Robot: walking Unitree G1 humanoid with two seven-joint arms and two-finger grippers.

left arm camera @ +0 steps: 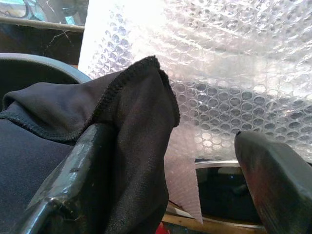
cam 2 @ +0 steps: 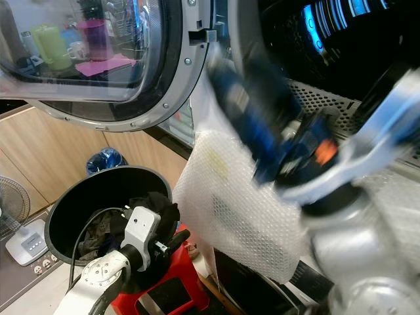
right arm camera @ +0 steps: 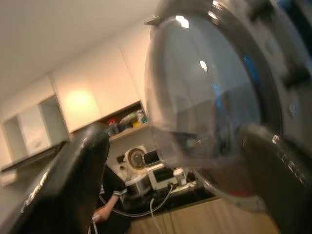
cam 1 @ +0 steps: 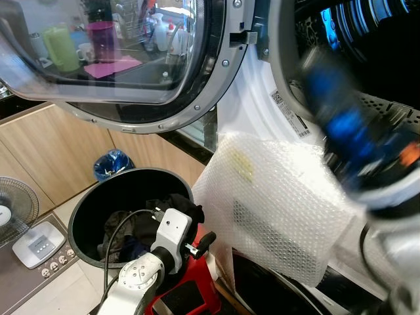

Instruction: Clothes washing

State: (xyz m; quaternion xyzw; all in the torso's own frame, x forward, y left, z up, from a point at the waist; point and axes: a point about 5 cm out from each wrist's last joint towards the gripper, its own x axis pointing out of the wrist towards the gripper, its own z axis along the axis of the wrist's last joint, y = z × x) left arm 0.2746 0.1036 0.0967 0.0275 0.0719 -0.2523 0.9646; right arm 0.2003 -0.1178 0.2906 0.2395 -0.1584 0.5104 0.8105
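A round black laundry basket [cam 1: 77,213] stands on the floor below the washer's open glass door [cam 1: 131,98] and holds dark clothes [cam 1: 131,239]. My left gripper [cam 1: 176,207] reaches over the basket's near rim. In the left wrist view it [left arm camera: 170,141] is open, and a black garment [left arm camera: 131,122] drapes over one finger [left arm camera: 78,170]. My right arm is raised and blurred in front of the dark drum opening [cam 1: 374,33]. In the right wrist view the right gripper [right arm camera: 170,141] is open with nothing between its fingers, and it faces the door glass.
Bubble wrap [cam 1: 275,203] covers the washer's front beside the basket. A red stool [cam 1: 190,292] sits under my left arm. A white fan [cam 1: 13,210], a power strip [cam 1: 56,266] and a blue bag [cam 1: 111,163] lie to the left by wooden cabinets.
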